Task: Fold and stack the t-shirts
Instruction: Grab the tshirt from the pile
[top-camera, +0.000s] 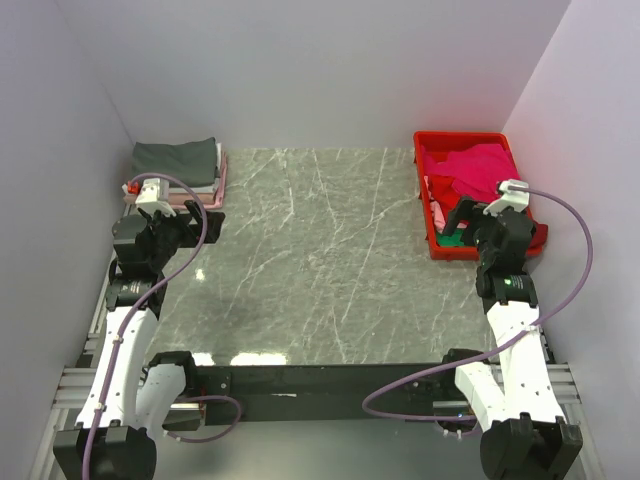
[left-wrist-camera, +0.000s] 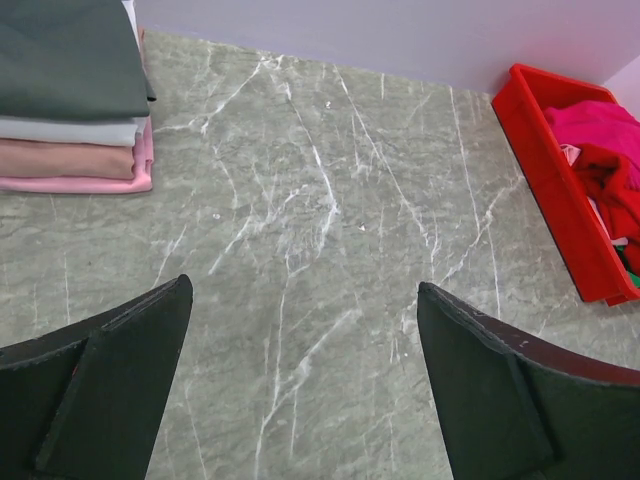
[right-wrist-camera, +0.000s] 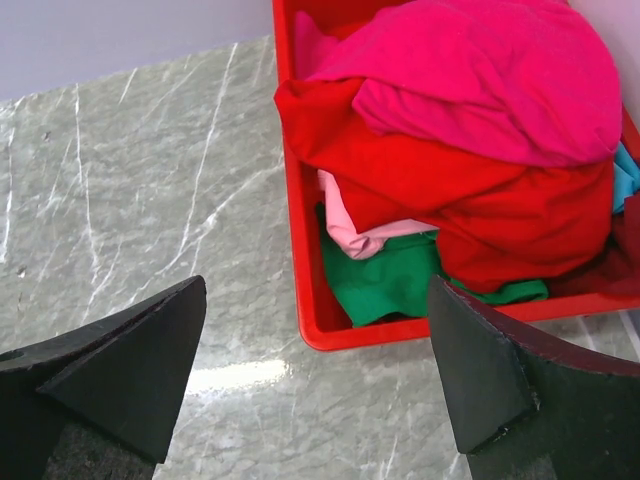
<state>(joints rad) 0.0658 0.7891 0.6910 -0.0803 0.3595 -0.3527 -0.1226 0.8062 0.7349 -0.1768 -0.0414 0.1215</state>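
Shirts sit in two places on my feeds. At the far left corner of the grey marble table (top-camera: 320, 260) I see a folded stack (top-camera: 178, 165): a dark grey shirt (left-wrist-camera: 70, 55) on top, a white shirt (left-wrist-camera: 70, 130) under it, then a beige shirt (left-wrist-camera: 65, 158) and a pink bottom shirt (left-wrist-camera: 75, 183), edges squared. At the far right stands the red bin (right-wrist-camera: 292, 200), holding unfolded shirts heaped together: a crimson-pink shirt (right-wrist-camera: 480, 80) on top toward the back, a red shirt (right-wrist-camera: 450, 190) bunched beneath and in front of it, a pale pink shirt (right-wrist-camera: 350, 225) peeking out under the red, a green shirt (right-wrist-camera: 385, 280) lying against the near wall, and a sliver of teal cloth (right-wrist-camera: 625, 170) at the right edge. My left gripper (left-wrist-camera: 305, 290) hovers above bare marble just off the stack's near-right corner, fingers spread wide with nothing between them. My right gripper (right-wrist-camera: 318, 285) hangs by the bin's near end, fingers likewise parted and empty; in its wrist view the bin's near-left corner lies between them.
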